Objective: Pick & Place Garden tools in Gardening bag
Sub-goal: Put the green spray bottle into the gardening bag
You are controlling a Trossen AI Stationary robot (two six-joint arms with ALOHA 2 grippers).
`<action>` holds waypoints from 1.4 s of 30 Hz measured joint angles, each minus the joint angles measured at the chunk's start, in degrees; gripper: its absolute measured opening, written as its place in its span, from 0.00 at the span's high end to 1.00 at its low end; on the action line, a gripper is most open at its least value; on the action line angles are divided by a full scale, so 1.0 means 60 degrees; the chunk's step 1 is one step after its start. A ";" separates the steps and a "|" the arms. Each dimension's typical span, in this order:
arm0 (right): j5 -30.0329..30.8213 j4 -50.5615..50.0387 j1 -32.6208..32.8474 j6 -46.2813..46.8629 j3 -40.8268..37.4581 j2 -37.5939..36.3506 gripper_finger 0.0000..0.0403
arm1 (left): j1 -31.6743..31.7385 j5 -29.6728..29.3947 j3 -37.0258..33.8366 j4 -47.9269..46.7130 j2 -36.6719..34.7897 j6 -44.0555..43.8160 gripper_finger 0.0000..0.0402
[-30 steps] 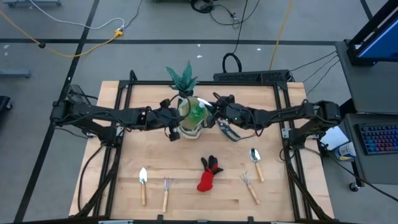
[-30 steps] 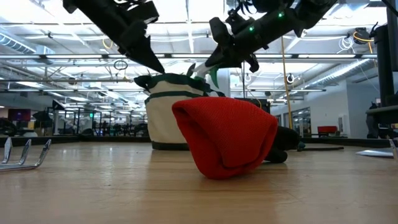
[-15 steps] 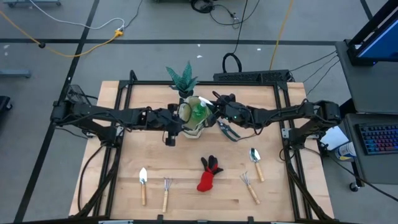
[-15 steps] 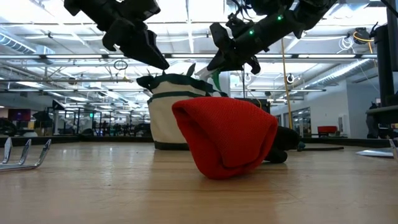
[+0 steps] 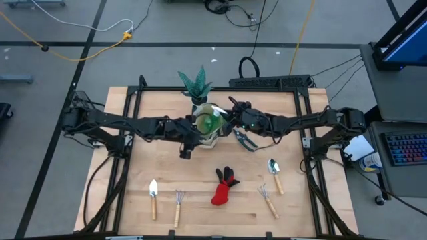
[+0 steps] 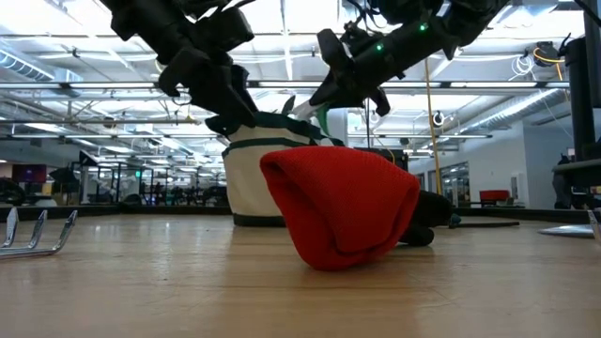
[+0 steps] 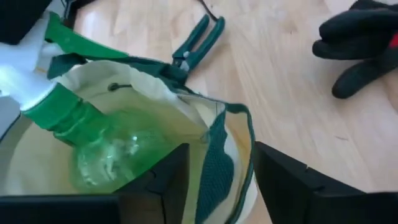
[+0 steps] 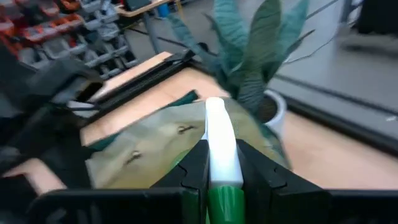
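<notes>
High view: gardening bag (image 5: 205, 130) sits just in front of the potted plant (image 5: 195, 85). Right gripper (image 5: 230, 118) over the bag's rim, clamped on the white head of the green spray bottle (image 5: 213, 121), whose body is down inside the bag. Left gripper (image 5: 187, 142) at the bag's near rim, fingers parted astride the fabric edge, holding nothing. Beside the bag: pruning shears (image 5: 243, 140). Farther out: glove (image 5: 223, 186), two trowels (image 5: 153, 197) and two hand rakes (image 5: 178, 207), all unpacked. Early going, I'd judge
</notes>
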 joint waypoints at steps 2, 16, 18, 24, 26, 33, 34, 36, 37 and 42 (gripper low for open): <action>-0.0128 0.0037 -0.0094 0.0297 0.0004 0.0000 0.88 | 0.0048 0.0025 0.0000 0.0080 0.0002 -0.0005 0.60; -0.0087 0.0117 -0.0684 0.1213 0.0004 0.0000 0.88 | -0.0020 0.0993 0.0000 0.0789 -0.0030 -0.0334 0.97; -0.0088 0.0326 -0.0653 0.1212 0.0004 0.0000 0.88 | -0.0025 0.0984 0.0000 0.1362 0.0126 -0.0331 0.96; -0.0099 0.0716 -0.0471 0.0950 0.0007 0.0001 0.88 | -0.0049 0.0984 0.0004 0.2507 0.0783 -0.0729 0.98; -0.0104 0.0677 -0.0419 0.0942 0.0007 0.0004 0.88 | -0.0090 0.0986 -0.0018 0.2931 0.1183 -0.0866 0.97; -0.0098 0.0506 -0.0327 0.0651 0.0007 0.0004 0.88 | -0.0288 0.0977 -0.0011 0.4520 0.1965 -0.1054 0.98; -0.0103 0.0523 -0.0323 0.0644 0.0007 0.0004 0.88 | -0.0299 0.0977 -0.0009 0.4763 0.2023 -0.1052 0.97; -0.0109 0.0553 -0.0305 0.0634 0.0007 0.0004 0.88 | -0.0296 0.0977 -0.0001 0.4970 0.2071 -0.1063 0.95; -0.0102 0.0566 -0.0306 0.0634 0.0007 0.0004 0.88 | -0.0293 0.0977 -0.0004 0.5043 0.2071 -0.1079 0.95; -0.0106 0.0659 -0.0287 0.0241 0.0007 0.0003 0.88 | -0.0273 0.0808 0.0160 0.5148 0.2067 -0.1115 0.96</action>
